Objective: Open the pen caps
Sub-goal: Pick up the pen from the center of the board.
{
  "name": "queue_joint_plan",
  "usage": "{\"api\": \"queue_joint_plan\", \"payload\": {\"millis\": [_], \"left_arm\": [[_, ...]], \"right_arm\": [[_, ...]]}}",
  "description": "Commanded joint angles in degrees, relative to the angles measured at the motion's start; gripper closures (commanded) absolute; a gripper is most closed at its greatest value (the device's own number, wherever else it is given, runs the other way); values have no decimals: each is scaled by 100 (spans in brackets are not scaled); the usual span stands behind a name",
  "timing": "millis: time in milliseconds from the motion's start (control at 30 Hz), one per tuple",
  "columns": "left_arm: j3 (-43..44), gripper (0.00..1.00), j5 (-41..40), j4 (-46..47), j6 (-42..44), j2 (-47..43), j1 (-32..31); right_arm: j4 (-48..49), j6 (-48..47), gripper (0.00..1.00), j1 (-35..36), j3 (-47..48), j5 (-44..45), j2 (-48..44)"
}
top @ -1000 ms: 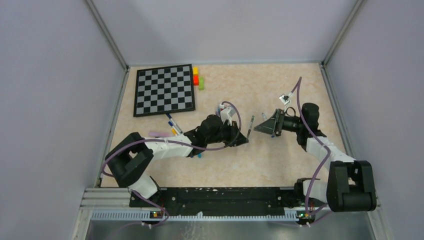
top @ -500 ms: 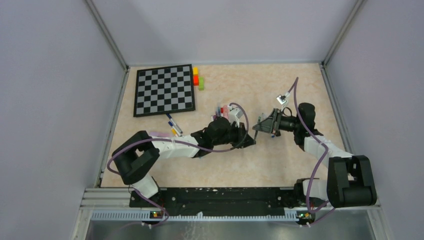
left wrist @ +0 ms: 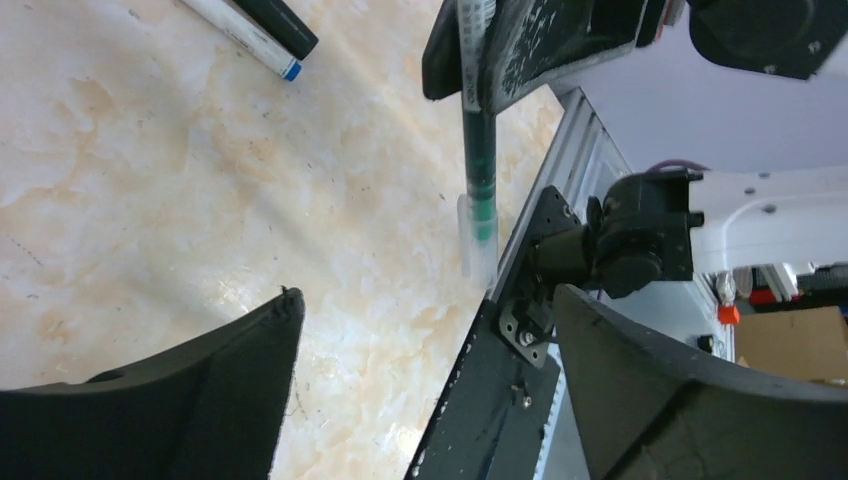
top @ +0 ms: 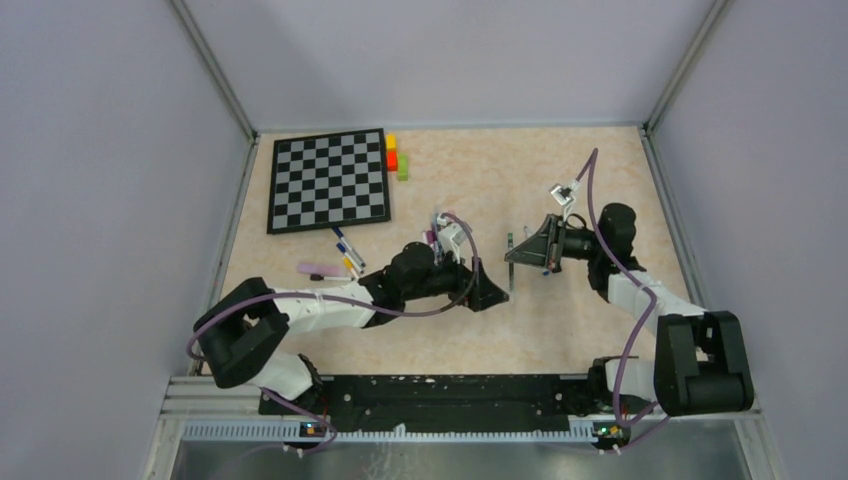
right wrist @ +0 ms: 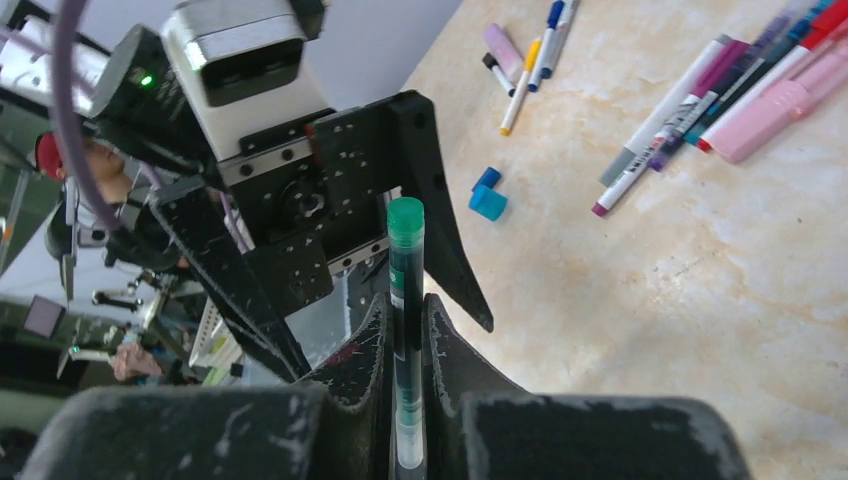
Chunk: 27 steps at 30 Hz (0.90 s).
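Left claw (left wrist: 425, 300) has slid back toward the worktop's near edge, jaws wide and empty. Right claw (right wrist: 405, 305) grips a green pen (right wrist: 405, 270) mid-worktop, its long axis running front-to-back between the claws, cap (right wrist: 405, 218) sticking out past its tips. Loose pens (right wrist: 700, 90) lie well apart, leaving room to pull.

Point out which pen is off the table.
The green pen, clamped in the right gripper; the other pens in view lie flat on the table.
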Motion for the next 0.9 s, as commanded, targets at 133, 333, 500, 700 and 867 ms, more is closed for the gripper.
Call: {"api": "queue_joint_plan", "payload": {"millis": [133, 333, 500, 700, 867], "left_arm": [[-943, 1, 926, 1735, 384, -485, 112], [-866, 1, 960, 2434, -40, -75, 93], [-649, 7, 196, 2319, -341, 169, -50], [-230, 14, -913, 1500, -394, 323, -290], [250, 24, -1102, 1205, -350, 611, -389]], "right_arm": [[929, -202, 100, 120, 98, -886, -408], [-217, -847, 100, 130, 247, -390, -516], [-1669, -1756, 100, 123, 543, 611, -515], [-2043, -1907, 100, 126, 646, 1041, -418], [-2155, -1949, 100, 129, 680, 1163, -386]]}}
